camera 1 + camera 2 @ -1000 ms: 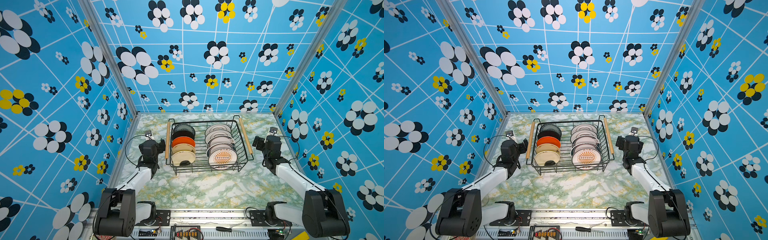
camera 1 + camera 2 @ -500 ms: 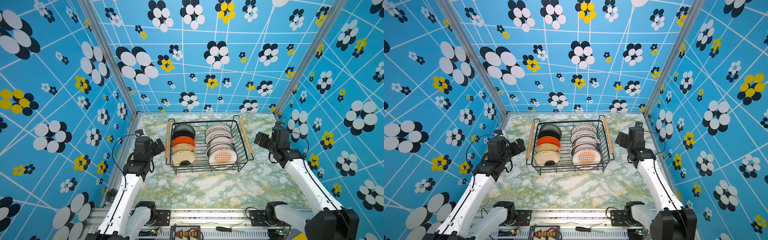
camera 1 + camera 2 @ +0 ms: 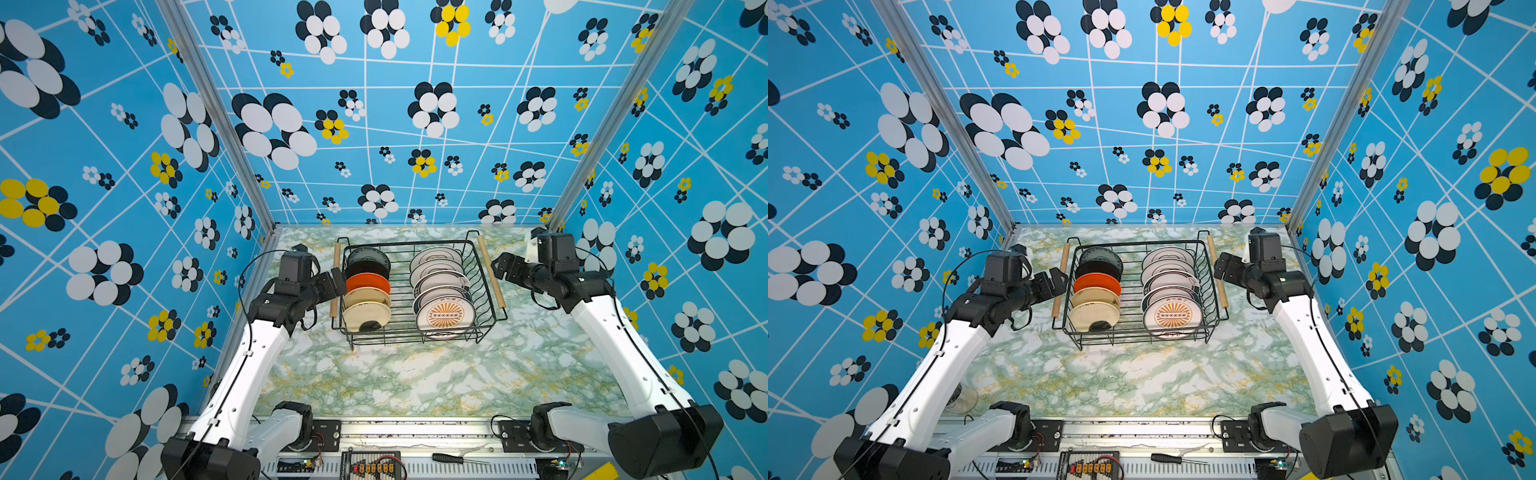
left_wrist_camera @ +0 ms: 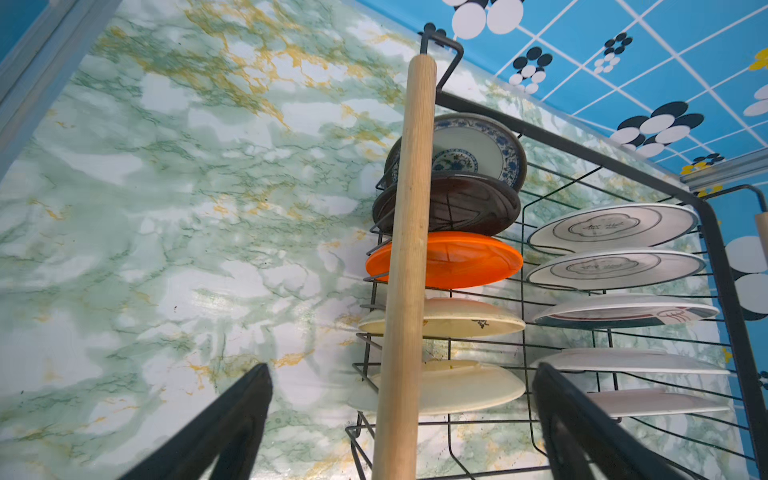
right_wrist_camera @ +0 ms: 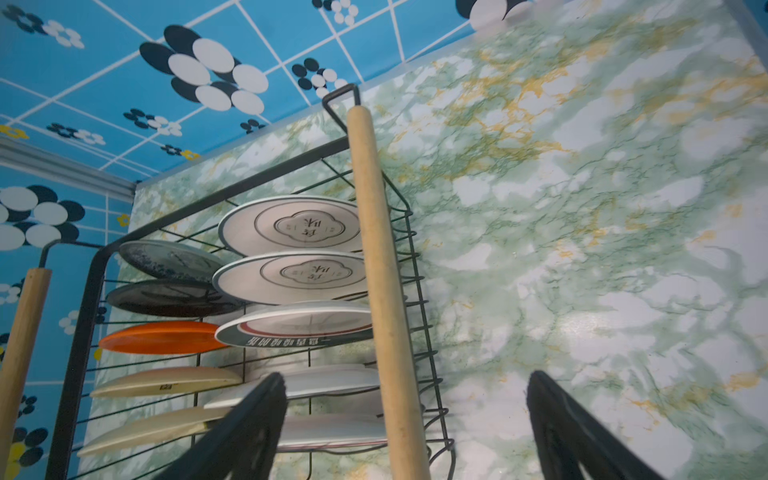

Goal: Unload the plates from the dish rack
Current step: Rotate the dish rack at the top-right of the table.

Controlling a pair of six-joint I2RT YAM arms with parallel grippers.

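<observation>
Nothing's out yet: the dish rack (image 3: 478,286) sits centred near the far edge of the marble-look tabletop (image 3: 415,382), with all the plates (image 3: 368,282) standing on edge in the wire slots. That's why they stay upright in two neat rows, small coloured ones on the left arm's side and big white ones (image 3: 445,314) on the right's. Both arms reach in from the front corners, elbows bent, wrists turned inward so each claw faces a side of the rack. The left gripper (image 3: 334,282) is spread wide with the left wooden handle (image 4: 409,249) still beyond its jaws, holding nothing as far as I can see. The right gripper (image 3: 500,264) is the same, open short of the right wooden handle (image 5: 376,270). My guess is they'll be steadying or shifting the rack first.
</observation>
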